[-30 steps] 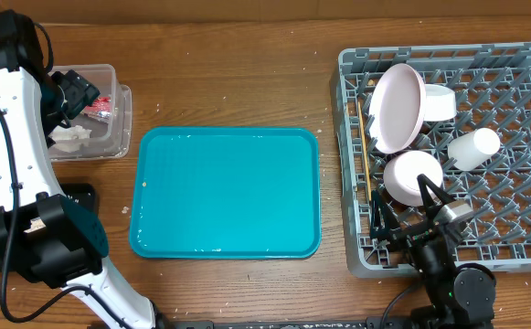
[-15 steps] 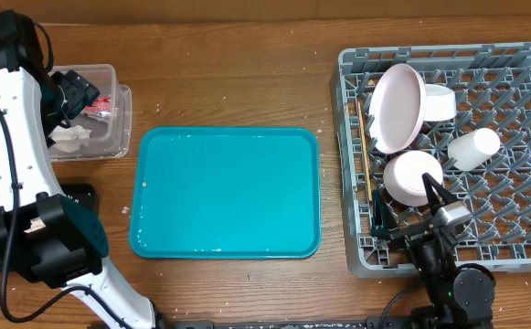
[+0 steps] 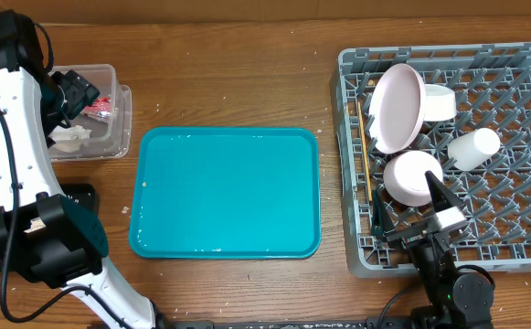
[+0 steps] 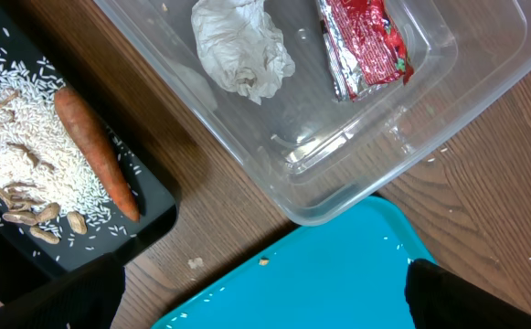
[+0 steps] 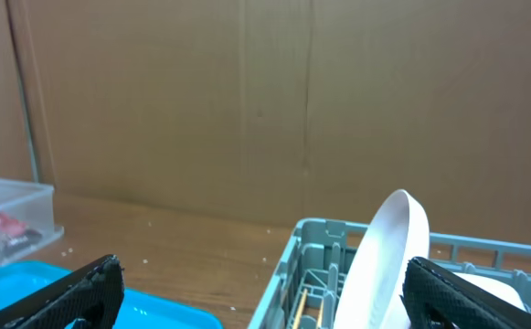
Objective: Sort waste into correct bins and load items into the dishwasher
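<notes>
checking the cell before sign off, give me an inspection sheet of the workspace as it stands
surface: wooden table, scattered crumbs
job's things: tissue and red wrapper in clear tub; carrot and rice scraps on black tray; plate, bowl, second bowl, cup and chopsticks in dish rack
clutter: teal tray with rice grains and a crumb
grippers: left gripper fingers open, holding nothing; right gripper fingers open, holding nothing, over the rack's front edge
cables: black cable along left arm
surroundings: cardboard wall behind table
</notes>
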{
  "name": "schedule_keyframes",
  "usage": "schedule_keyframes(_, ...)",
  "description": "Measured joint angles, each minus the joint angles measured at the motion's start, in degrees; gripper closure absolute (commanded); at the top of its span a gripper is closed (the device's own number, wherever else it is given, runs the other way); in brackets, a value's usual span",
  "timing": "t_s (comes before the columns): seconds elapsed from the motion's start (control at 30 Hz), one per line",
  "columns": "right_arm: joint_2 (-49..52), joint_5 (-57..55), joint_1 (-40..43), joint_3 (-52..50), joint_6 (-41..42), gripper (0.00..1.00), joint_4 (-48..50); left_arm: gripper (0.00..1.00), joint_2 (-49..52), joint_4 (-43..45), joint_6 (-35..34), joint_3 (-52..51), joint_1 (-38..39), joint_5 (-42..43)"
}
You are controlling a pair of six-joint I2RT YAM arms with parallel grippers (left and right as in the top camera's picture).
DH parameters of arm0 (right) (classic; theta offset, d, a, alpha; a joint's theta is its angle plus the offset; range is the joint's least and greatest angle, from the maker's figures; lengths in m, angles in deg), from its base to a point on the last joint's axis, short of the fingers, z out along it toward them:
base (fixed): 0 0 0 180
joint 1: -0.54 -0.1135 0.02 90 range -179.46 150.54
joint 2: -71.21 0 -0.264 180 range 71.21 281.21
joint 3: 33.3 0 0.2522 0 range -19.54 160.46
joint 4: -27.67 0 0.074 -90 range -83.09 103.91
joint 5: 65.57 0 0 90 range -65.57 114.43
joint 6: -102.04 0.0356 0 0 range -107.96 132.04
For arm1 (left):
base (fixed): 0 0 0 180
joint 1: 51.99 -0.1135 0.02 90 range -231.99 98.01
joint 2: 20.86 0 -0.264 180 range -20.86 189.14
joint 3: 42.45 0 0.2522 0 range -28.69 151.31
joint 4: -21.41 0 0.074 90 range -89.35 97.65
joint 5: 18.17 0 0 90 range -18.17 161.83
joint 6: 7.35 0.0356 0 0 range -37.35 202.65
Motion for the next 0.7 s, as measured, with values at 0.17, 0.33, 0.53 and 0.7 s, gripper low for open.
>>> schedule_keyframes(0.17, -0.04, -0.02, 0.00, 0.00, -0.92, 0.00, -6.23, 0.00, 0.00, -0.02, 0.00, 0.00, 0.00, 0.00)
schedule_keyframes(0.33, -0.04, -0.13, 0.00, 0.00, -1.31, 0.00, -10.62, 0.00, 0.00, 0.00, 0.00, 0.00, 0.00, -0.02)
schedule_keyframes(0.53, -0.04, -0.17, 0.00, 0.00, -1.51, 0.00, -11.34, 0.00, 0.00, -0.02, 0.00, 0.00, 0.00, 0.00)
schedule_keyframes(0.7, -0.04, -0.17, 0.00, 0.00, -1.49, 0.00, -11.34, 0.00, 0.00, 0.00, 0.00, 0.00, 0.00, 0.00)
